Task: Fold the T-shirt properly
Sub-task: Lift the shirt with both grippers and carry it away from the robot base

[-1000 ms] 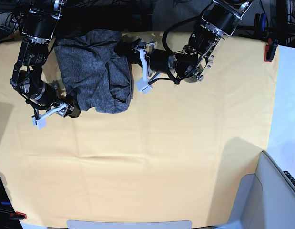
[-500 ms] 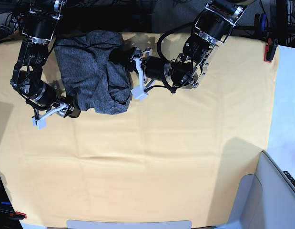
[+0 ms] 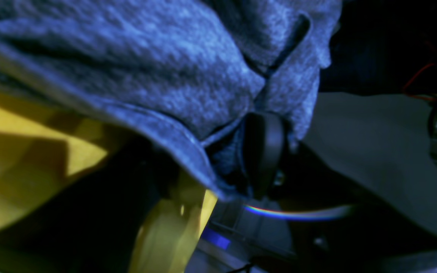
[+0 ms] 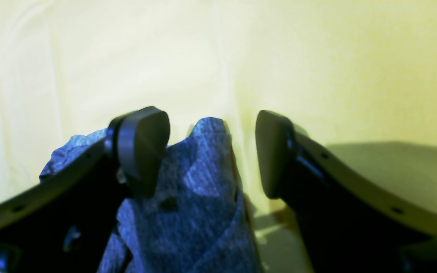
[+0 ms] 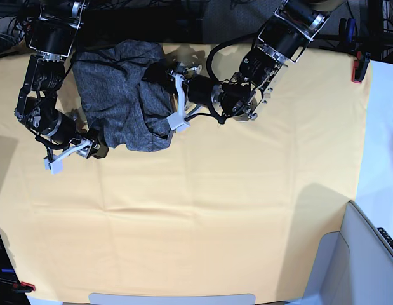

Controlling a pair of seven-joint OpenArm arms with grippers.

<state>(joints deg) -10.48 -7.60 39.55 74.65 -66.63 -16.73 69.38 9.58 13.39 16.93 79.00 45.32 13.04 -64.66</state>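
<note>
The charcoal-grey T-shirt (image 5: 117, 95) lies bunched at the back left of the yellow-orange tablecloth (image 5: 215, 210). My left gripper (image 5: 161, 92) is at the shirt's right edge, over the folded fabric. In the left wrist view the T-shirt (image 3: 157, 68) drapes over the gripper (image 3: 222, 163); a hem hangs between the two dark fingers (image 3: 264, 151), which are still apart. My right gripper (image 5: 93, 147) is at the shirt's front left corner. In the right wrist view it (image 4: 212, 151) is open, with a corner of the T-shirt (image 4: 203, 189) lying loose between its fingers.
A red clamp (image 5: 359, 68) holds the cloth at the back right and another (image 5: 25, 287) at the front left. A grey bin wall (image 5: 367, 254) stands at the front right. A grey strip (image 5: 171, 298) runs along the front edge.
My left gripper has moved left over the shirt's right edge, but the folded fabric has stayed nearly where it was. The right arm has barely moved.
</note>
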